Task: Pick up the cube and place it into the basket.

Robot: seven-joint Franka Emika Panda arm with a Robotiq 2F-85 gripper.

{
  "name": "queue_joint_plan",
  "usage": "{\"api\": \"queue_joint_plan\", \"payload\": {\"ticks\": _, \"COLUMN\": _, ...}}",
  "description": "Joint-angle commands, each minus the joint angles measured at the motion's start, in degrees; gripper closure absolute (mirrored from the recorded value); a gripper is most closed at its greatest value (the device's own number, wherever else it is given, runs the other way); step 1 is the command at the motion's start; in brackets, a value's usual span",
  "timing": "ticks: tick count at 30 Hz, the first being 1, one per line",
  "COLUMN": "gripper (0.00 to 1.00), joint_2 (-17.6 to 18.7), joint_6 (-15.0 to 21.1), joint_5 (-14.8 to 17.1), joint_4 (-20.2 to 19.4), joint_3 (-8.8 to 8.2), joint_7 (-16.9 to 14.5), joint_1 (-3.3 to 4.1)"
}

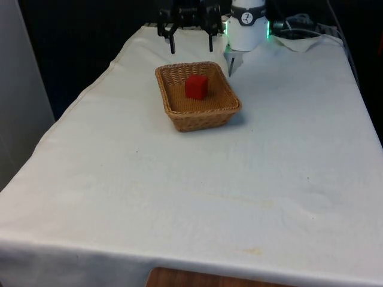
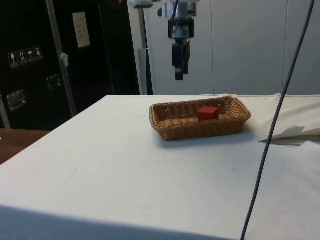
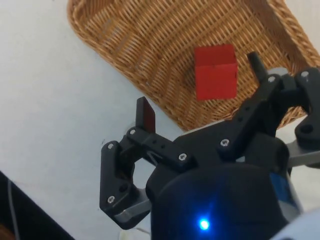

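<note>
Cube (image 1: 196, 86) is sitting inside basket (image 1: 173, 110); pincer (image 1: 191, 43) is hanging released and empty above the far rim. Risk: basket being clipped if lowered.

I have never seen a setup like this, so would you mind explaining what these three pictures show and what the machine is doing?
This is a robot arm whose black two-finger gripper works as its hand. One picture looks across the table at the robot, one is taken from the table's side, and one comes from a camera on the robot's wrist, looking down past the fingers. A white cloth covers the table. On it stands a wicker basket, and a red cube lies inside the basket. The gripper is open and holds nothing; in the side view it hangs above the basket's far edge. Judging by how things lie, the cube is already in place.
</note>
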Motion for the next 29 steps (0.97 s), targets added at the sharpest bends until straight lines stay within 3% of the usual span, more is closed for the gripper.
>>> {"api": "queue_joint_plan", "payload": {"ticks": 1, "gripper": 0.0, "joint_2": -0.29, "joint_6": -0.52, "joint_5": 0.0, "joint_4": 0.34, "joint_3": 0.0, "joint_7": 0.06, "joint_1": 0.0}}
{"api": "queue_joint_plan", "payload": {"ticks": 2, "gripper": 0.0, "joint_2": -1.03, "joint_6": -2.01, "joint_5": -0.92, "joint_4": 1.26, "joint_3": 0.11, "joint_7": 1.15, "joint_1": -0.11}}
{"api": "queue_joint_plan", "payload": {"ticks": 10, "gripper": 0.0, "joint_2": -2.52, "joint_6": -4.58, "joint_5": 0.0, "joint_4": 3.5, "joint_3": 0.11, "joint_7": 0.8, "joint_1": 0.0}}
{"api": "queue_joint_plan", "payload": {"ticks": 18, "gripper": 0.0, "joint_2": -4.18, "joint_6": -8.77, "joint_5": -0.74, "joint_4": 6.93, "joint_3": 0.4, "joint_7": 2.41, "joint_1": -0.11}}
{"api": "queue_joint_plan", "payload": {"ticks": 29, "gripper": 0.0, "joint_2": -4.53, "joint_6": -9.97, "joint_5": 0.0, "joint_4": 8.37, "joint_3": 0.29, "joint_7": 2.06, "joint_1": 0.0}}
